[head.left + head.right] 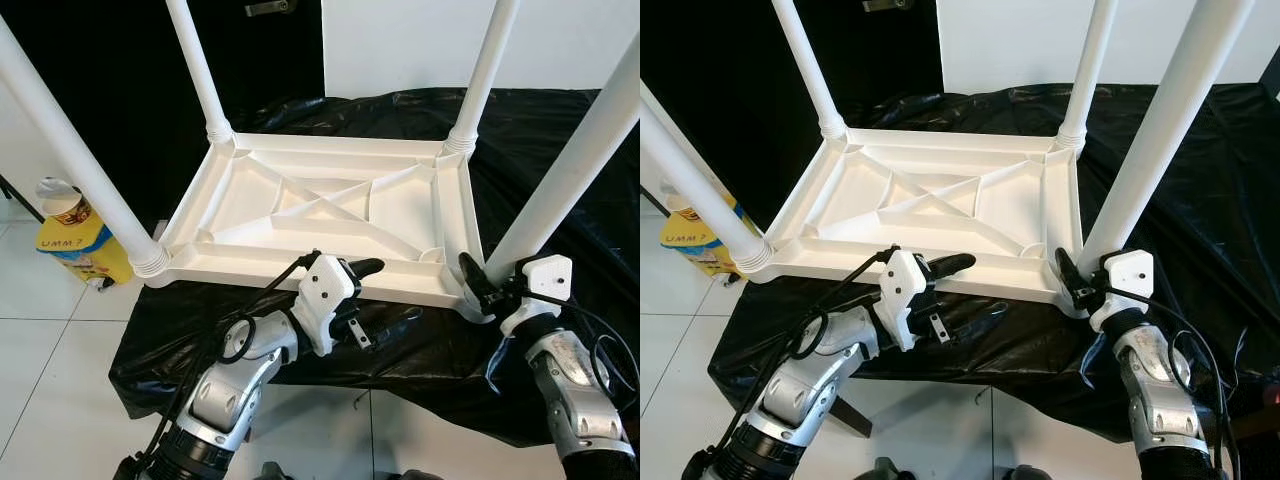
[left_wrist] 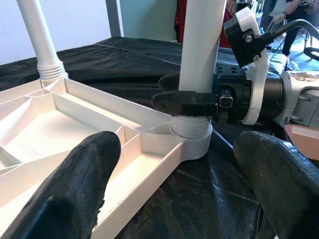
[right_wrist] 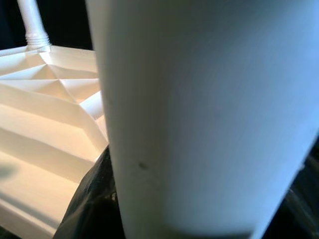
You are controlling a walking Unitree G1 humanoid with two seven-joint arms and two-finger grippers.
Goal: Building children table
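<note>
Jaws: right gripper (image 1: 474, 283) pinching table leg (image 1: 560, 190), left gripper (image 1: 385, 292) spread.

White all over on the upturned ribbed plastic table top (image 1: 330, 215), and its four round screw-in legs (image 1: 575, 160) match it. Beneath the table top lies a glossy black plastic sheet (image 1: 560, 140). Left of the table top sits a yellow box (image 1: 85, 250) with dark lettering. Pale grey-white tiled floor (image 1: 50, 370) below the sheet.
</note>
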